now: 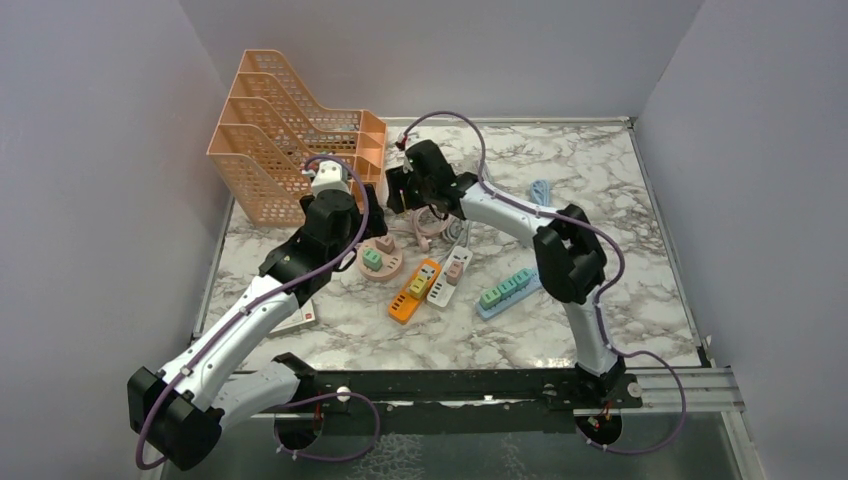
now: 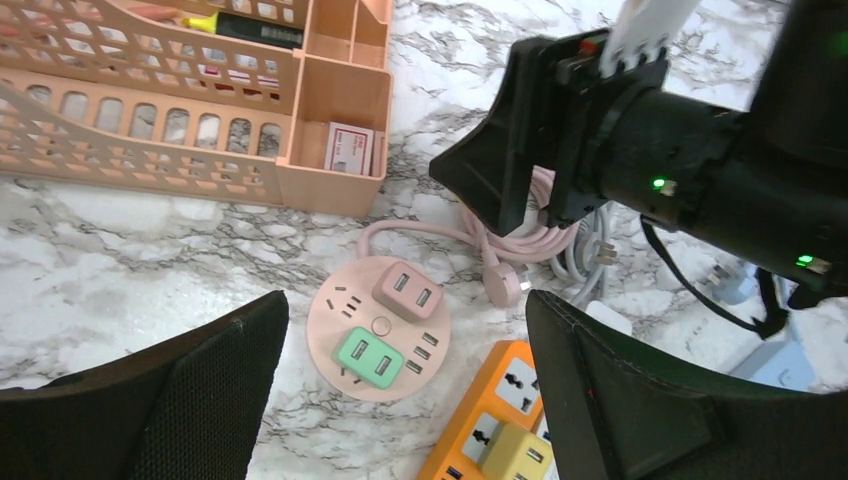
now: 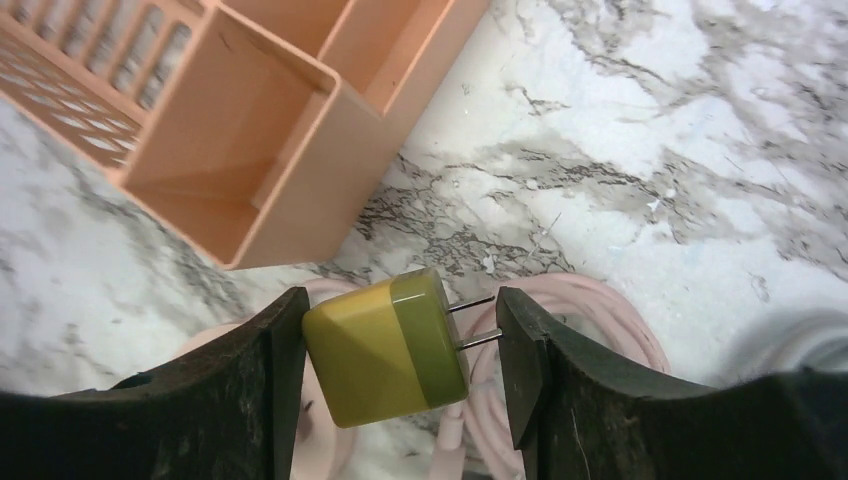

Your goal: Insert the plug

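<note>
The right gripper stands narrow around the plug, a small yellow-green block with two bare prongs. The left finger presses on the block's back, and the prong tips reach the right finger, so the pinch seems to run end to end rather than across the sides. Whether it is truly clamped or only caught there I cannot tell for sure. Under the fingers lies a coil of pink cable, and beyond the left fingertip is the corner of the peach organiser. The left gripper is spread wide and holds nothing. Straight below it sits the round hub, and the orange strip lies under its right finger. The plug should be light, hard and smooth-shelled, so it will not give under the pads but could twist or slip. The prongs are thin and would bend under a side load. A better hold is probably across the flat sides of the body, near its back, prongs free and pointing down. As it sits, the prongs face a finger, so it likely needs regripping or turning before it goes into a socket.
</note>
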Available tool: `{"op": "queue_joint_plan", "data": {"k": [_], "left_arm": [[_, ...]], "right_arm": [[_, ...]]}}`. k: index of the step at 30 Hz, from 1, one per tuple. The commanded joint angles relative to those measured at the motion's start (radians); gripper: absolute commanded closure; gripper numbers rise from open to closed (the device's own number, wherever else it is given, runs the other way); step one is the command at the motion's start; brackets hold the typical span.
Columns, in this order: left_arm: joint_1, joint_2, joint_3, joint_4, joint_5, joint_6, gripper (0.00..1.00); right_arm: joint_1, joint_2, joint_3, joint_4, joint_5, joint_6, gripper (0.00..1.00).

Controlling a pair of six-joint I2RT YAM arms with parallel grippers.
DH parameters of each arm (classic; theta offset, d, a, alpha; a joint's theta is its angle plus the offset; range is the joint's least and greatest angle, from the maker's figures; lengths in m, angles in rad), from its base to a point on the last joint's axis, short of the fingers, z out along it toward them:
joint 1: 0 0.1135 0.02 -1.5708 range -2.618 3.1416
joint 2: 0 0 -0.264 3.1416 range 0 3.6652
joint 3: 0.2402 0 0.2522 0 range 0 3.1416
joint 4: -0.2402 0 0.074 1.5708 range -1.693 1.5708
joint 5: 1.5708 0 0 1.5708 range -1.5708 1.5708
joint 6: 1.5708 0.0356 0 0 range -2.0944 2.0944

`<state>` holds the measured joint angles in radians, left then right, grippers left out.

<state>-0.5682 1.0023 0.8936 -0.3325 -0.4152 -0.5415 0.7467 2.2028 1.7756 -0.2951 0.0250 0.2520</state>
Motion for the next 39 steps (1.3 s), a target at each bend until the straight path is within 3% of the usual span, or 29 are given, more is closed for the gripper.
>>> {"op": "queue_joint_plan", "data": {"k": [1,12,17,23,33,39], "left_arm": [[0.010,-0.031,0.018,-0.015,0.101,-0.061,0.08],[0.010,0.012,-0.084,0.234,0.470,-0.127,0.08],[0.008,0.078,-0.109,0.315,0.623,-0.171,0.14],[0.002,0.121,-0.133,0.436,0.769,-0.209,0.14],[-0.007,0.196,-0.170,0.614,0.754,-0.273,0.15],[-0.013,0.235,-0.154,0.635,0.726,-0.302,0.29]], "right_arm": [[0.003,-0.149,-0.091,0.060,0.042,0.209,0.53],[0.003,-0.575,-0.553,0.092,0.073,0.734,0.52],[0.003,-0.719,-0.631,0.053,0.124,0.860,0.52],[0.003,-0.798,-0.709,0.036,0.185,1.003,0.52],[0.003,-0.791,-0.731,0.086,0.157,1.063,0.53],[0.003,-0.737,-0.713,0.092,0.104,1.089,0.53]]}}
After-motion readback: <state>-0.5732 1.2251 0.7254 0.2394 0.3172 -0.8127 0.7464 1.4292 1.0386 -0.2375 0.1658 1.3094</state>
